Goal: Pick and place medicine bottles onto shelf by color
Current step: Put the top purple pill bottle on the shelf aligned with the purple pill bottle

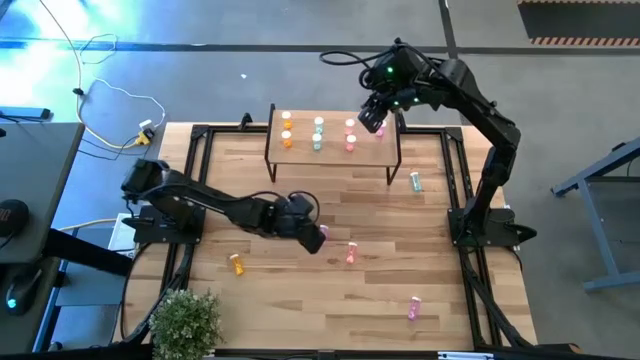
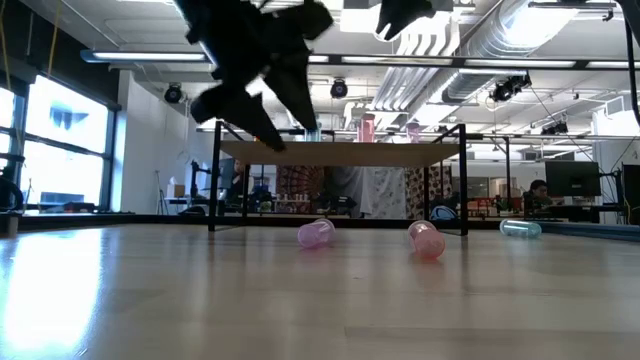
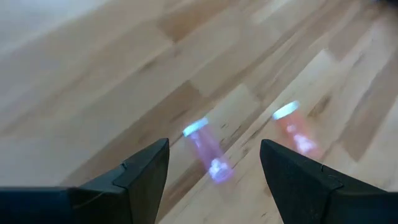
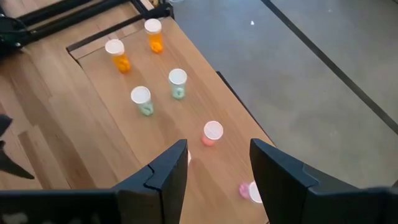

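A: what am I going for with the left gripper (image 1: 322,238)?

B: me, left side — I hang low over the table (image 1: 300,300), fingers (image 3: 140,174) spread wide, nothing held. A pink bottle (image 3: 208,152) lies on its side on the wood right between them; a salmon bottle (image 3: 295,130) lies just beside it

A: how does it handle?

B: my guess: light, stiff plastic, smooth and round, so it likely rolls or squirts out if I pinch off-centre. I'd close across the middle of the body, not on the cap end, fingers square to its length

A: pose?

B: left arm reaches in from the left edge, wrist pitched down toward the table middle. My right gripper (image 1: 372,118) is up over the far right end of the shelf (image 1: 395,155), fingers part open with nothing between them, looking down on the rows

A: what's on the shelf already?

B: orange, green and salmon ones standing in pairs, one pink bottle on shelf (image 4: 249,190) near the end. Loose on the table: an orange bottle (image 1: 237,264), a green bottle (image 1: 416,181), another pink bottle near the front (image 1: 413,308)
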### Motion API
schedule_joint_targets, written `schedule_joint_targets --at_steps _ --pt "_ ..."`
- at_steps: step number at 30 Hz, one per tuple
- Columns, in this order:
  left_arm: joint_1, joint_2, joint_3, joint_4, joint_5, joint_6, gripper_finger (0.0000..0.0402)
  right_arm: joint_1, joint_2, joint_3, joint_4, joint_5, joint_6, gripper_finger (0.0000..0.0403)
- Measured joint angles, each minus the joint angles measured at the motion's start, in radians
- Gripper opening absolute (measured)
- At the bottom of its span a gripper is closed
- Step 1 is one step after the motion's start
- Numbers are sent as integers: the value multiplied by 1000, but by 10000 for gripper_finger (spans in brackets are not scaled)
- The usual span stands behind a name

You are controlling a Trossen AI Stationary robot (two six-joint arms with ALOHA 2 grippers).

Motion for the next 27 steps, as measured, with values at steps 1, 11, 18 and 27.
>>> schedule_joint_targets --at_steps 1,11,18,27 --pt "4 13 -2 -8 14 -12 241 -3 0 0 -2 -3 -2 165" --pt "12 121 -1 45 72 -76 241 -12 -1 -1 -3 -9 -19 165" --pt "12 178 -1 89 89 -82 241 -12 -1 -1 1 -9 -19 165" --pt "14 199 0 130 89 -82 241 -12 -1 -2 2 -9 -19 165"
